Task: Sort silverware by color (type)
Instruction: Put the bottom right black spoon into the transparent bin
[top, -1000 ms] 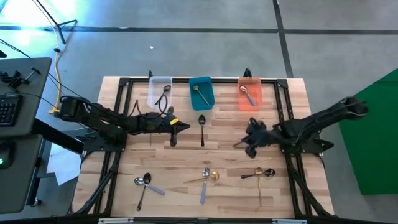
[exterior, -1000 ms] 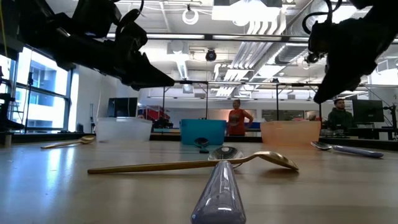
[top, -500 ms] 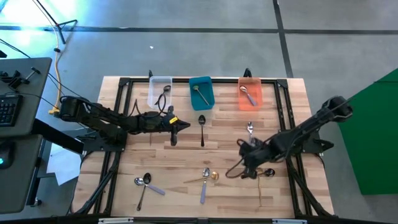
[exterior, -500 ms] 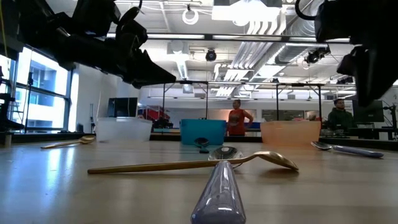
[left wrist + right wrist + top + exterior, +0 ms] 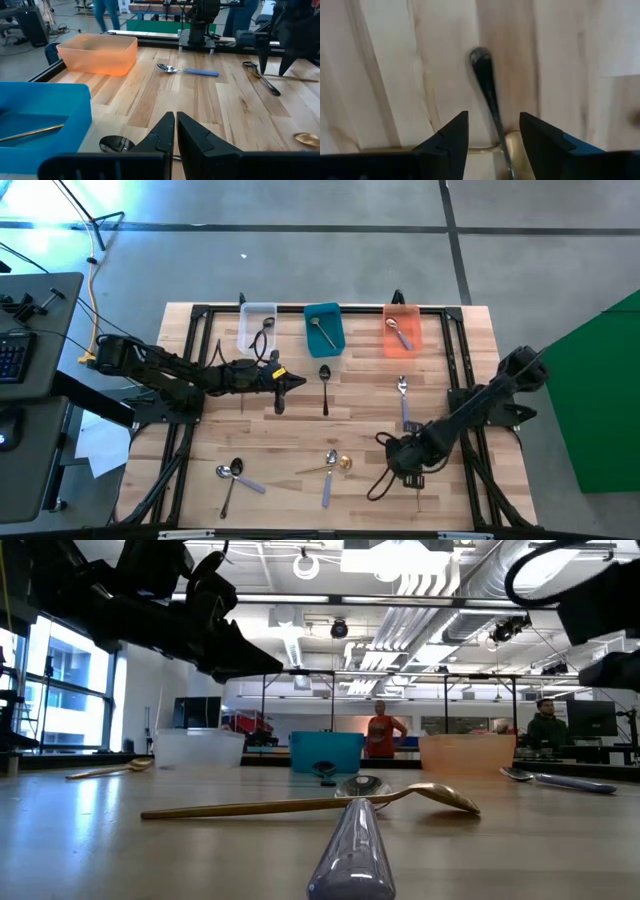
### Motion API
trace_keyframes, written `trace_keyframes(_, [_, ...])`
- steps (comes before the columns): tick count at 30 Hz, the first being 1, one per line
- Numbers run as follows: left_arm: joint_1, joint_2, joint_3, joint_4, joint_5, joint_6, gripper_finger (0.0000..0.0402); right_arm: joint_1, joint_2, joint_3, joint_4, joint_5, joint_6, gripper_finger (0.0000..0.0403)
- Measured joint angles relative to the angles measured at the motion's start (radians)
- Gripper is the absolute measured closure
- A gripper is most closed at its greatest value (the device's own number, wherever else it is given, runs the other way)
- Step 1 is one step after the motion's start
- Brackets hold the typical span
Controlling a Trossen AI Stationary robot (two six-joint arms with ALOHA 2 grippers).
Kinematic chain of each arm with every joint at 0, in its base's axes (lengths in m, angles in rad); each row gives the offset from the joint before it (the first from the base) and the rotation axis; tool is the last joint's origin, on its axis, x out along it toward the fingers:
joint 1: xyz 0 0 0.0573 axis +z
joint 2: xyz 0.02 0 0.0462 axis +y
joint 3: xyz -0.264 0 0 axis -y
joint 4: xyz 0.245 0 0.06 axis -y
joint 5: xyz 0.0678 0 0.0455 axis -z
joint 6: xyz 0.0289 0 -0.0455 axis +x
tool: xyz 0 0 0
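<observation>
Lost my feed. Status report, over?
Right tool open over black spoon. Left tool shut, idle mid-table. Gold spoon crosses under the black one.

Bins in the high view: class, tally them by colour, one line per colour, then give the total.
Clear bin: 1
Teal bin: 1
Orange bin: 1
Total: 3

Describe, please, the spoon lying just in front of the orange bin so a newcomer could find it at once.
Start at the orange bin at the table's far edge, on the right arm's side. On the bare wood just nearer than it lies the spoon, alone. Its silver bowl points toward the bin, and its pale lavender handle sets it apart from the black spoon beside the teal bin.
</observation>
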Motion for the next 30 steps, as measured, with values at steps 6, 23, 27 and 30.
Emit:
trace_keyframes(6, [0.000,0.000,0.000,-0.001,0.001,-0.005,0.0392,0.000,0.091,0.000,0.018,-0.021,-0.056,0.0242])
trace_keyframes(23, [0.000,0.000,0.000,-0.005,0.015,-0.008,0.0392,-0.022,0.130,0.003,0.017,-0.039,-0.111,0.0377])
trace_keyframes(27, [0.000,0.000,0.000,-0.005,0.017,-0.008,0.0392,-0.023,0.134,0.031,-0.011,-0.040,-0.121,0.0396])
trace_keyframes(30, [0.000,0.000,0.000,-0.004,0.017,-0.007,0.0392,-0.023,0.139,0.056,-0.032,-0.034,-0.121,0.0397])
